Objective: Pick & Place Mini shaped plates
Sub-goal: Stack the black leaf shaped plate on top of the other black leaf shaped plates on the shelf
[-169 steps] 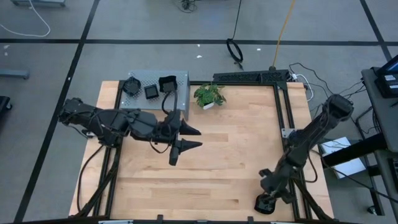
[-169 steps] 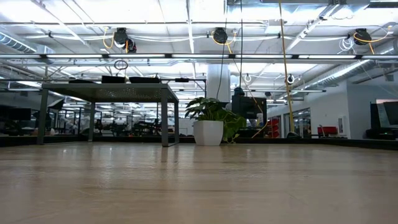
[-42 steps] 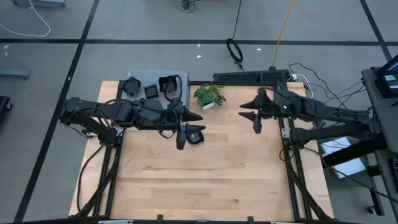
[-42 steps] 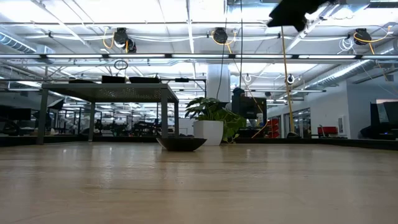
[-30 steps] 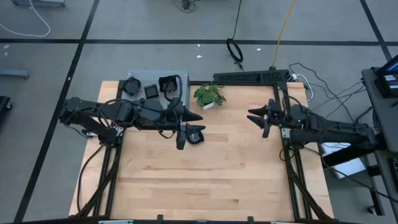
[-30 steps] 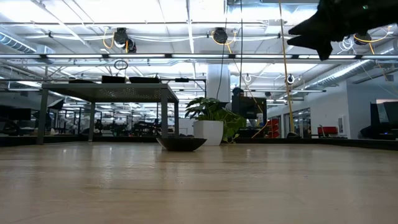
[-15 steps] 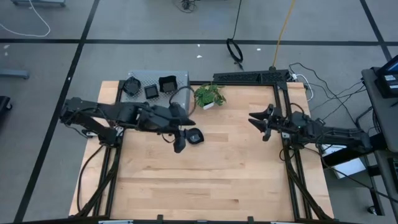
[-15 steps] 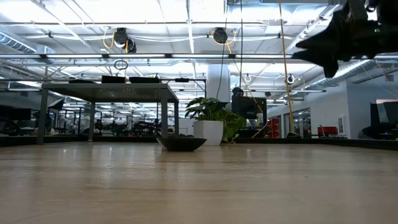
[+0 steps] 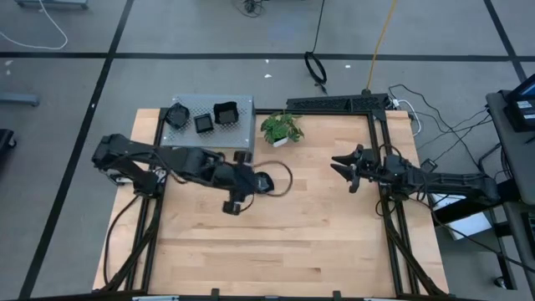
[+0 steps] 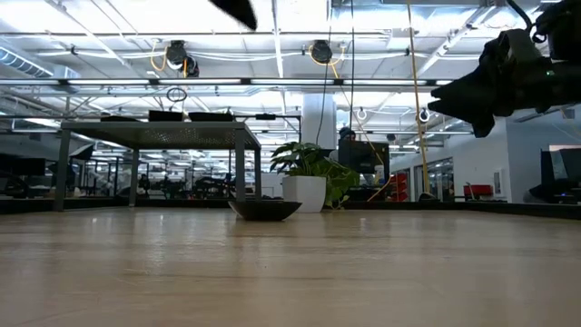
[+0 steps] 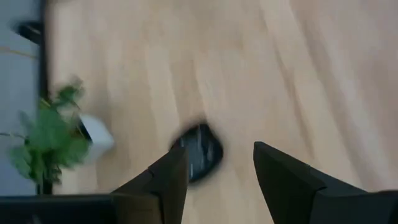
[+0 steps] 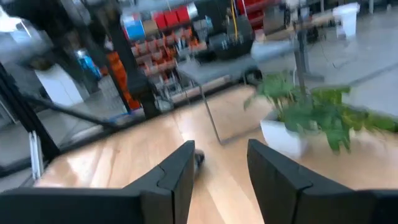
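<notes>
One mini shaped plate (image 9: 263, 181), black and glossy, lies flat on the wooden table; in the low view this plate (image 10: 263, 209) sits in front of the plant. My left gripper (image 9: 242, 193) hangs above and just to its left, tipped downward and open. In the left wrist view the plate (image 11: 199, 153) lies on the wood ahead of my left gripper (image 11: 214, 169), untouched. Three more black plates (image 9: 203, 123) rest on a grey tray. My right gripper (image 9: 343, 167) floats open and level near the table's right edge, holding nothing.
The grey perforated tray (image 9: 241, 109) stands at the far left corner. A small green potted plant (image 9: 280, 128) stands at the far edge near the middle. A cable loop (image 9: 282, 179) from the left arm hangs beside the plate. Bare wood fills the near half.
My left gripper has sunk toward the table and tipped its fingers downward, rolling as it went, staying open. My right gripper has moved along the table's right edge toward the far side and risen, now level and still open. The plate on the wood has moved away from the near right corner.
</notes>
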{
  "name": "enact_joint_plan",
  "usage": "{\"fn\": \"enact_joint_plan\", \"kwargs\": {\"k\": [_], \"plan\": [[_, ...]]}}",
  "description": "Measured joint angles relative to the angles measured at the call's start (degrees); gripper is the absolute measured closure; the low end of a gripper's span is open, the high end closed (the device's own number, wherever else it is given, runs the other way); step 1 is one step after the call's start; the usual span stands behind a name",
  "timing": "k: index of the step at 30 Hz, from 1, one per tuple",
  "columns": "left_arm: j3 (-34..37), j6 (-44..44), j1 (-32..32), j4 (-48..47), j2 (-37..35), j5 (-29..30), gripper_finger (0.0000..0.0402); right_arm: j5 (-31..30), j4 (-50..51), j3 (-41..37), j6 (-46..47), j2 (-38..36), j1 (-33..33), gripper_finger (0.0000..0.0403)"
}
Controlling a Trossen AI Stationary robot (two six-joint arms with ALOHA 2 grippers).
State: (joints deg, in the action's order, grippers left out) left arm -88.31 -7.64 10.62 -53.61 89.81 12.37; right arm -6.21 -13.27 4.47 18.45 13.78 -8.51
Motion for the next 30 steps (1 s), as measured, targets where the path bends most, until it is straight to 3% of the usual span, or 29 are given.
{"fn": "enact_joint_plan", "kwargs": {"k": [6, 19, 30], "plan": [[0.02, -9.80, -0.46, -3.19, 6.78, 0.09, 0.0215, 0.15, -4.28, -1.23, -0.06, 0.36, 0.00, 0.0269], [0.04, -16.23, -1.15, -3.10, 23.07, 2.35, 0.0215, 0.21, -5.10, -1.38, -0.04, 0.96, 0.00, 0.0269], [0.04, -13.91, -6.63, -3.24, 30.31, 3.10, 0.0215, 0.23, -5.19, -1.44, -0.04, 0.96, 0.00, 0.0269]]}}
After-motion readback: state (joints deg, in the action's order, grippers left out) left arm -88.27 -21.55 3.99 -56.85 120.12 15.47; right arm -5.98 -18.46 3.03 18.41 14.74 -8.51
